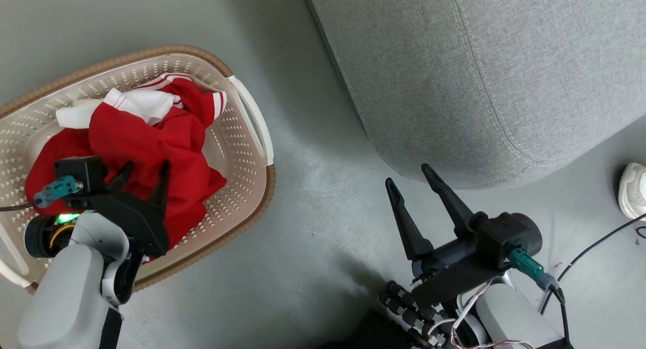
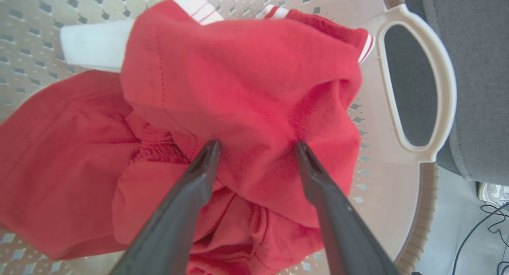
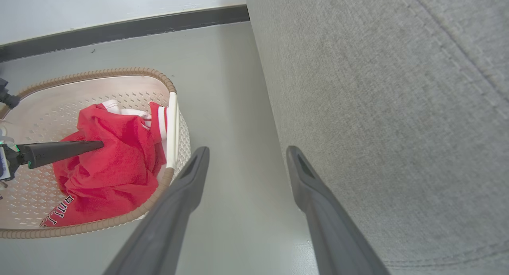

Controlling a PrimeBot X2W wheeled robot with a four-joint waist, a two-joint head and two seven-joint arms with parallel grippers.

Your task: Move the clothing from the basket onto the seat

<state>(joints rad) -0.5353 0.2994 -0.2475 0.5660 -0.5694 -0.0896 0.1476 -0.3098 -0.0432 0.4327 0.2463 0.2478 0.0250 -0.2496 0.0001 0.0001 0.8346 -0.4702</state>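
My left pincer [image 1: 146, 169] sits at the lower left of the head view, down inside the basket [image 1: 237, 147]. Its two dark fingers [image 2: 179, 211] stand wide apart, closed on nothing. In the left wrist view both tips meet the clothing [image 2: 246, 76] at the middle of the frame. Each tip rests at a small dark dimple in the red cloth, with a rounded fold lying between them (touching, not pinched).

The clothing is all in the basket. It is a crumpled red heap, with a white part and striped edging toward the upper left of the head view. White lettering on red shows at the lower left of the right wrist view.

The basket stands on the grey floor [image 1: 313, 212] at the left of the head view. The seat [image 1: 454, 76] takes the upper right, and a strip of floor lies between the two.

My right pincer [image 1: 408, 175] is at the lower right, its fingers likewise spread and empty. It hangs over the floor with its tips near the seat's rounded corner. A white shoe [image 1: 633, 190] shows at the right edge, and a dark cable [image 1: 595, 248] runs just below it.
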